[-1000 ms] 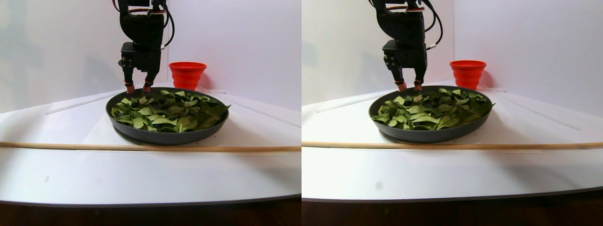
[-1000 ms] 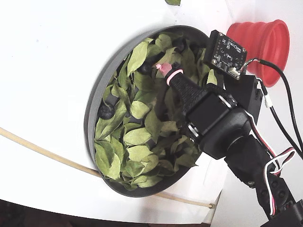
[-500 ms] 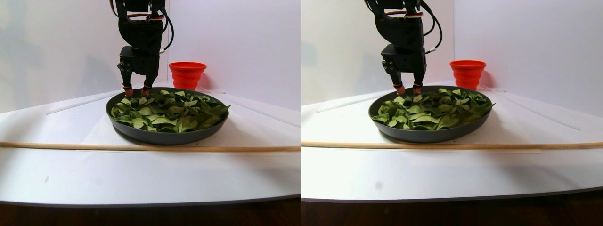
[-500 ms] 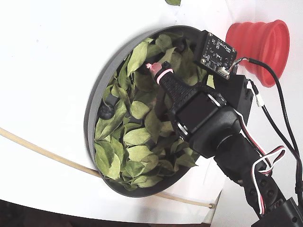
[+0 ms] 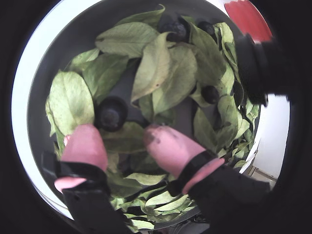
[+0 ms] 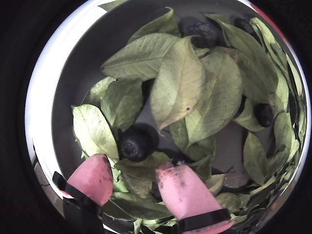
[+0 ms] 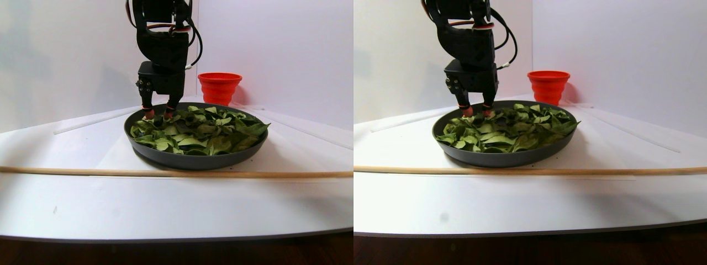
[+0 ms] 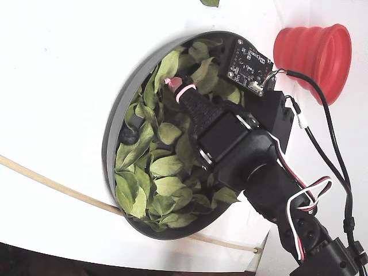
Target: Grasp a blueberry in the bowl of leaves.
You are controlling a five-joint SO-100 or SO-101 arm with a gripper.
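Note:
The dark-grey bowl [image 5: 58, 44] [image 6: 78, 58] [image 7: 182, 160] [image 8: 112, 132] holds many green leaves [image 5: 156, 63] [image 6: 178, 83] [image 7: 199, 130] [image 8: 167, 167]. A dark blueberry [image 5: 111, 113] [image 6: 135, 144] lies among them, just beyond the gap between my pink fingertips and nearer the left one. My gripper [image 5: 122, 136] [image 6: 134, 168] [image 7: 157, 113] [image 8: 178, 86] is open and empty, its tips low on the leaves near the bowl's rim. More blueberries lie farther off in both wrist views [image 5: 175, 30] [image 5: 209, 93] [image 6: 202, 31] [image 6: 264, 113].
A small red ribbed cup [image 7: 219, 85] [image 8: 313, 49] stands just behind the bowl. A thin wooden stick [image 7: 165, 173] [image 8: 46, 181] lies across the white table in front of the bowl. One loose leaf [image 8: 210, 2] lies outside the bowl.

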